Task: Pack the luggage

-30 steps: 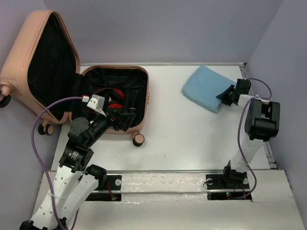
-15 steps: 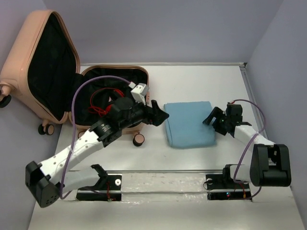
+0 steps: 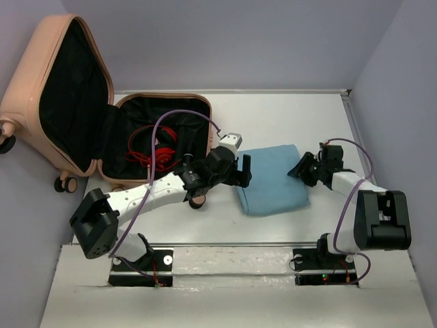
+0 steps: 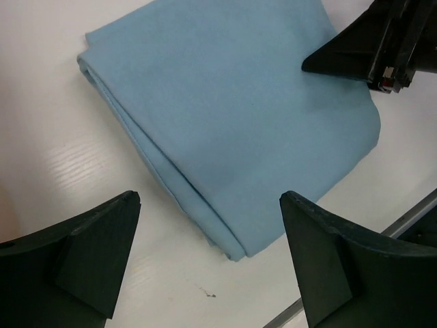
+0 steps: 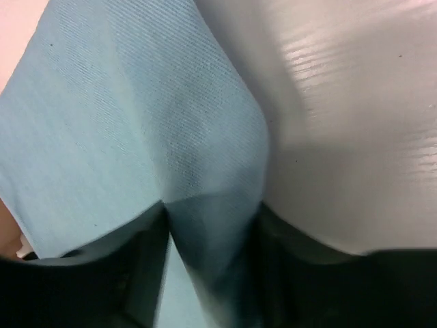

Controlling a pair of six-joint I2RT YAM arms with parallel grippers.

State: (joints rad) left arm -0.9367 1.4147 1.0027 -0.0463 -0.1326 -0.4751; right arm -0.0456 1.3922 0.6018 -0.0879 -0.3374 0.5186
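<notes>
**Left gripper** (image 4: 212,273): jaws wide, nothing held. It is poised above the layered, folded edge of the cloth (image 4: 225,102), and a corner of the cloth lies between its fingers.

**Right gripper** (image 3: 301,169): low at the cloth's right edge. A ridge of fabric lies between its fingers (image 5: 136,280); the jaws are partly apart, and whether they grip cannot be told.

**Cloth:** light blue, soft, fine twill weave, folded to a rounded rectangle.

**Counter** (image 3: 273,116): white and glossy, with bare surface between the cloth and the far wall and toward the near rail.

**Luggage** (image 3: 31,82): left of the left gripper and near it, at the far-left corner of the counter, open. Peach hard shell, rounded corners, black lining; the lid leans on the wall.
</notes>
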